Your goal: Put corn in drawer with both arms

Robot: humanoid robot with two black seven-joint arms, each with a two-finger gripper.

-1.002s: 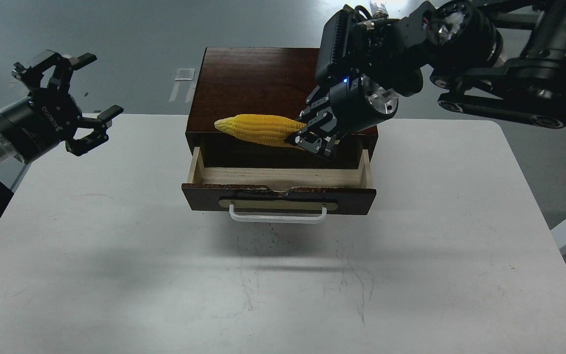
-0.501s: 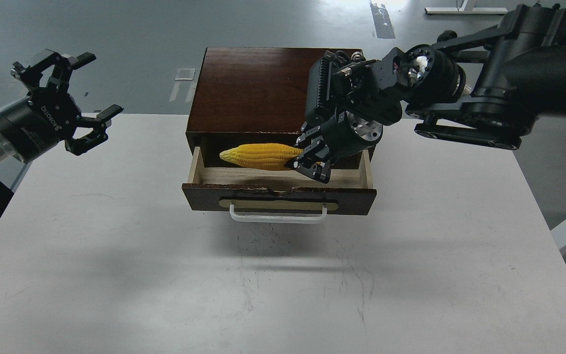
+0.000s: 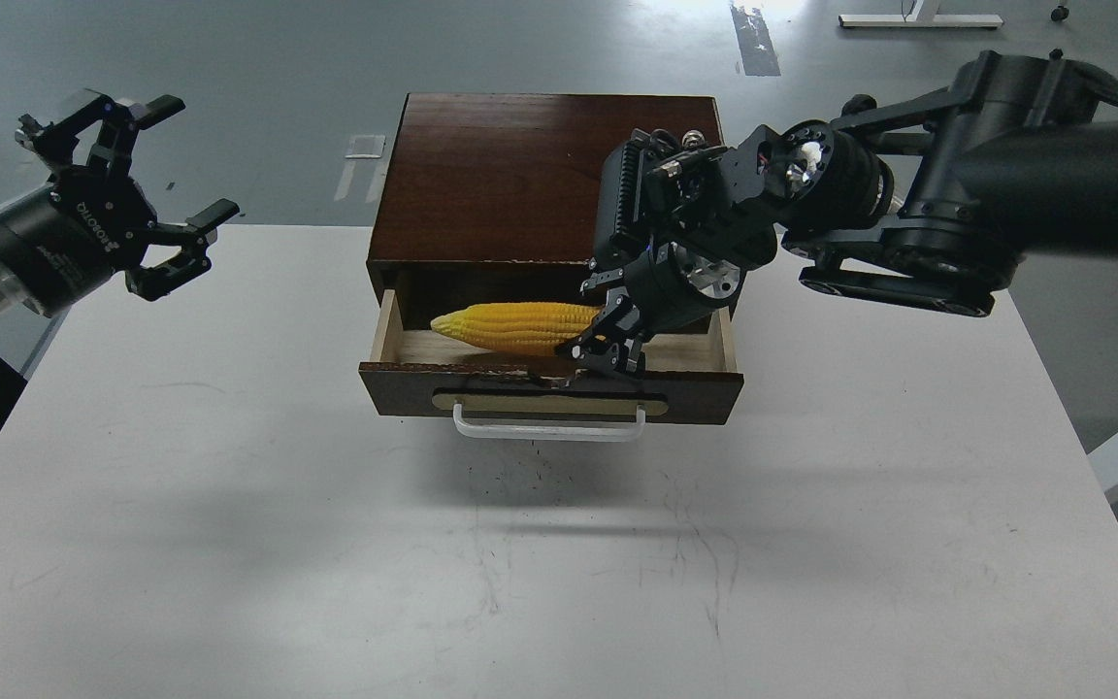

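Note:
The yellow corn lies nearly level inside the open drawer, tip pointing left, low over the pale wood floor. My right gripper is opening around the corn's thick right end, fingers reaching down into the drawer just behind its chipped front edge. My left gripper is open and empty, held in the air over the table's far left edge, well apart from the drawer. The drawer's white bar handle faces me.
The dark wooden cabinet stands at the table's far middle, with the drawer pulled out toward me. The white table spreads in front. My right arm stretches in from the right above the cabinet's right side.
My right gripper has carried the corn straight down, from above the cabinet's front edge into the drawer. My left gripper has barely shifted.

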